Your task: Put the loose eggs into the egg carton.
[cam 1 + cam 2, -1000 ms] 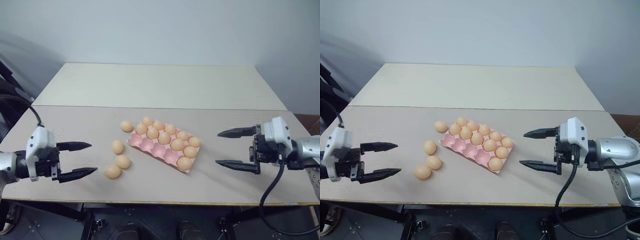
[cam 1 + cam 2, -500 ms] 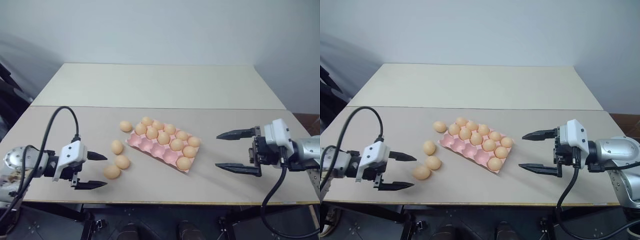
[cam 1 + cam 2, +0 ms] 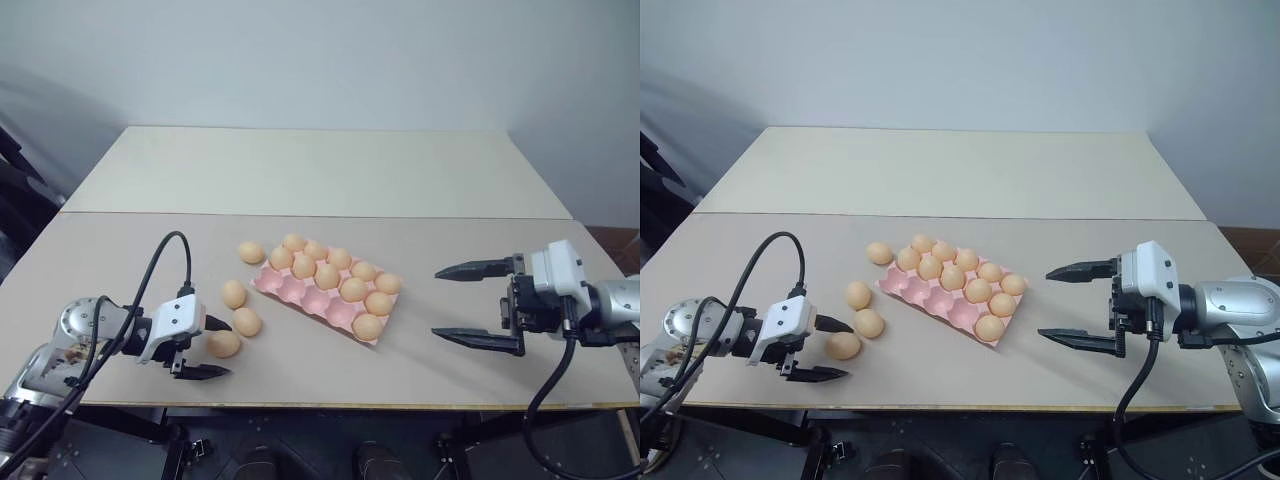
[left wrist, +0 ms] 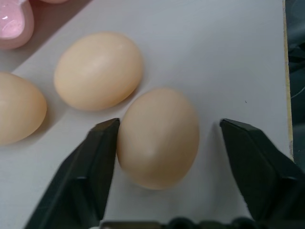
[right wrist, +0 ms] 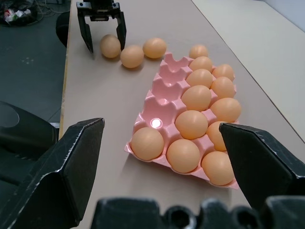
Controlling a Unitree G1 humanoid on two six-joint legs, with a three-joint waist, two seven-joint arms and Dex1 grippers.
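Now my left gripper (image 3: 212,348) was down at the table's (image 3: 420,370) near edge, its jaws spread around the nearest egg (image 4: 158,137), one finger (image 4: 97,160) touching the shell, the other well clear of it, so nothing was pinched yet. Two more loose eggs (image 3: 240,309) lay just beyond, the closer one (image 4: 98,70) all but touching the egg between my fingers, and a fourth (image 3: 252,252) sat by the carton's far corner. The carton (image 3: 300,293) lay mid-table with eleven eggs in its cups and most of the near row bare. My right gripper (image 3: 480,304) hung wide apart to the carton's right, holding nothing. The risk, as I judged it: with only one finger on the shell, a squeeze would shove the egg sideways before the other finger arrived, and a smooth oval could squirt out. It sat close to the table edge, so a roll that way might have meant a drop to the floor. A shove the other way would have knocked it into its neighbour and scattered the group. Too hard a pinch might have cracked the shell; too light, and it could have slipped on the lift to the bare cups.
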